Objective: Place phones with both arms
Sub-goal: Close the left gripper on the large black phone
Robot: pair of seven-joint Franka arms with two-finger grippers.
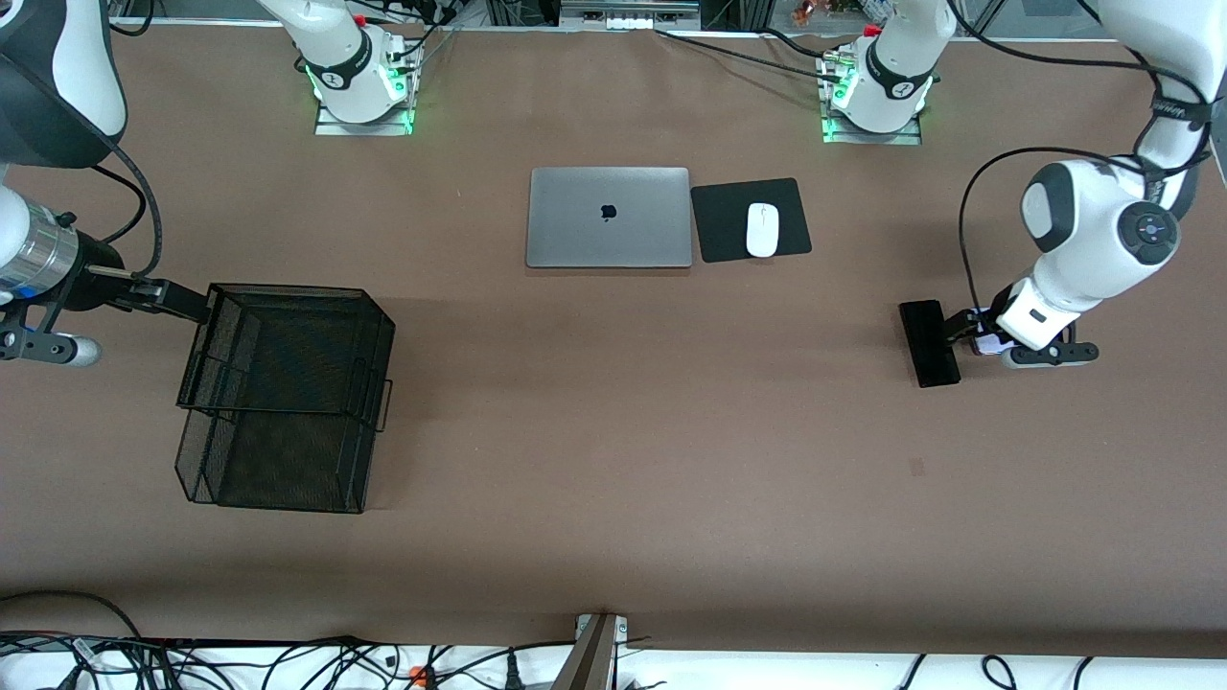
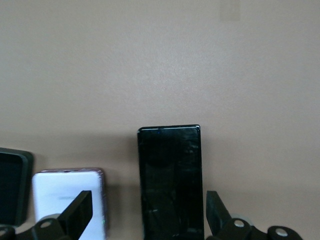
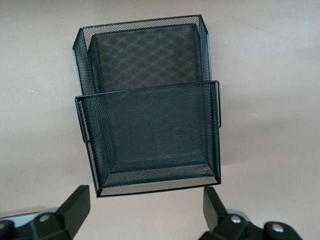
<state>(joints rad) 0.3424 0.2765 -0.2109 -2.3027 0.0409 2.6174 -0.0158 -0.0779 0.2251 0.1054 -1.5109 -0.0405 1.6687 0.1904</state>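
The long black phone (image 1: 928,342) lies flat on the brown table toward the left arm's end. My left gripper (image 1: 961,329) hovers low beside it, open. In the left wrist view that long black phone (image 2: 171,180) lies between the spread fingertips (image 2: 216,211), closer to one of them, and my left gripper (image 2: 148,215) touches nothing. Beside it lie the small pale lavender-white phone (image 2: 67,200) and, at the picture's edge, the small black phone (image 2: 12,185). My right gripper (image 1: 187,302) hangs open and empty at the mesh rack, as the right wrist view (image 3: 145,207) confirms.
A black two-tier mesh rack (image 1: 288,289) stands toward the right arm's end, the whole of it showing in the right wrist view. A shut silver laptop (image 1: 609,218) and a white mouse (image 1: 762,230) on a black pad (image 1: 724,225) sit near the arms' bases.
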